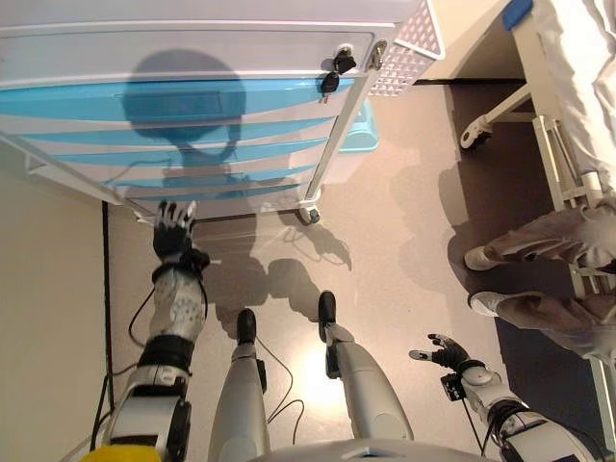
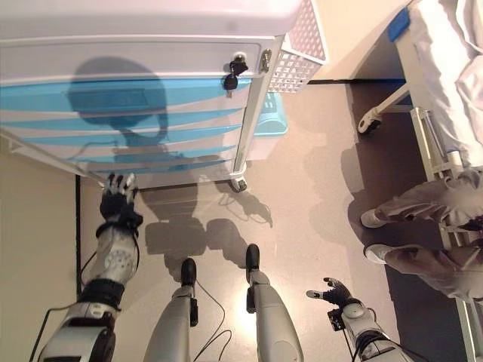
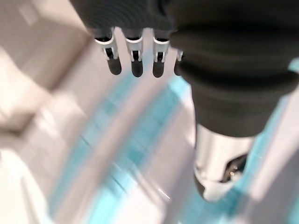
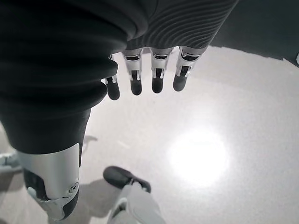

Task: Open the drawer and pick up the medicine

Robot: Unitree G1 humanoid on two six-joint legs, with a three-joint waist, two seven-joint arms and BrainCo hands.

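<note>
Cabinet position first: the wheeled drawer cabinet (image 1: 192, 106) stands at far left, with blue-fronted drawers (image 1: 173, 101) stacked down its face, all apparently closed. A bunch of keys (image 1: 332, 75) hangs from a lock near its upper right corner, and a white perforated basket (image 1: 409, 48) is mounted on its right side. No medicine is visible in any view — judged to be inside one of the closed drawers.

Left hand (image 1: 173, 229): raised in front of the lowest drawers, arm extended away from the body, fingers straight and spread, holding nothing. The left wrist view shows the fingertips (image 3: 135, 65) pointing at the blue drawer fronts, near them but not clearly touching.

Step in hand, as judged: reaching for a drawer front.
- Select the intended drawer before closing in; which one holds the medicine cannot be told.
- Hook the fingers behind the front's lip or handle recess, then pull straight out towards the near side — an angled pull may roll the cabinet on its caster (image 1: 308, 214).

Right hand (image 1: 445, 354): low at near right, well apart from the cabinet, fingers loosely extended over bare floor, empty and idle.

A seated person's legs (image 1: 549, 241) and a bed frame (image 1: 558, 144) occupy the right edge.
</note>
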